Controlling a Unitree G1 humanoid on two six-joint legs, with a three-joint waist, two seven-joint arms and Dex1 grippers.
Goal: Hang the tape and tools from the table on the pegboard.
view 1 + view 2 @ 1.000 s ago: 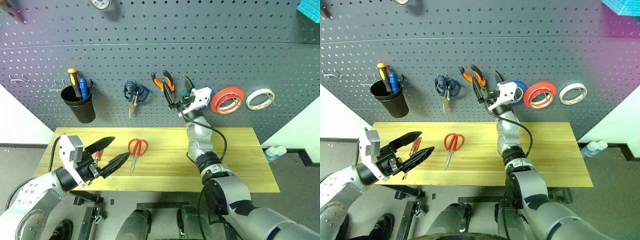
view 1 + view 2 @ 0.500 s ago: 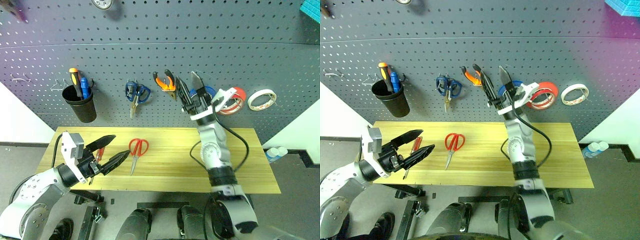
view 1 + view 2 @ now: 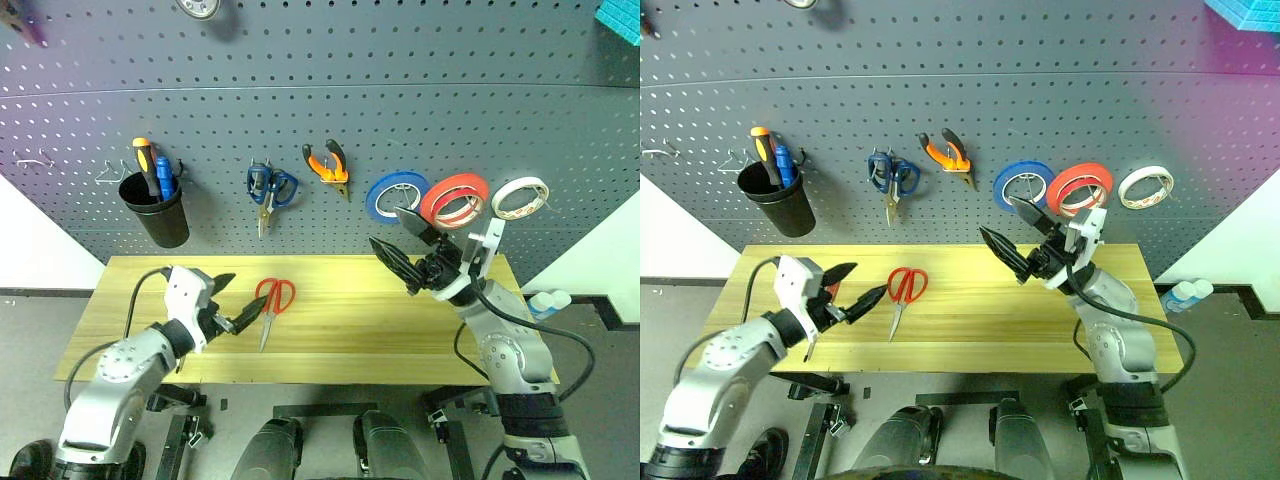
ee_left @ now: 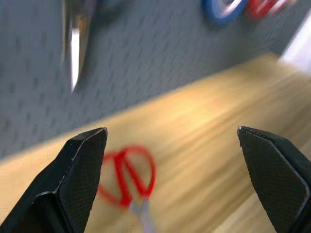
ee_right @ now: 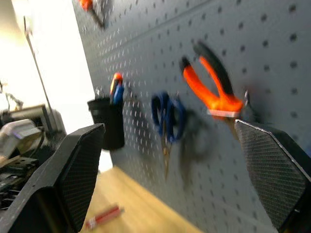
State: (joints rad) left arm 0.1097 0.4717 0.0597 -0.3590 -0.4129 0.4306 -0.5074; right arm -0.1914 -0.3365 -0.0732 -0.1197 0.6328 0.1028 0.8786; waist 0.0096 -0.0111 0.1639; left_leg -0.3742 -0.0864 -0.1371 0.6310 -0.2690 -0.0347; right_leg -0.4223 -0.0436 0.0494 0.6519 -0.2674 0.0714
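Pliers (image 3: 329, 163) now hung, right pincer (image 3: 405, 246) withdrawn

Orange pliers (image 5: 214, 87) hung on pegboard (image 5: 272, 43); red screwdriver (image 5: 103, 217) on table (image 5: 141, 213).

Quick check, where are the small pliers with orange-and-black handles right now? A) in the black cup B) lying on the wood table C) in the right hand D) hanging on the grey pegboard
D: the small pliers with orange-and-black handles hang on the dark grey pegboard, between the blue-handled scissors and the blue tape roll, and the open right hand is empty.
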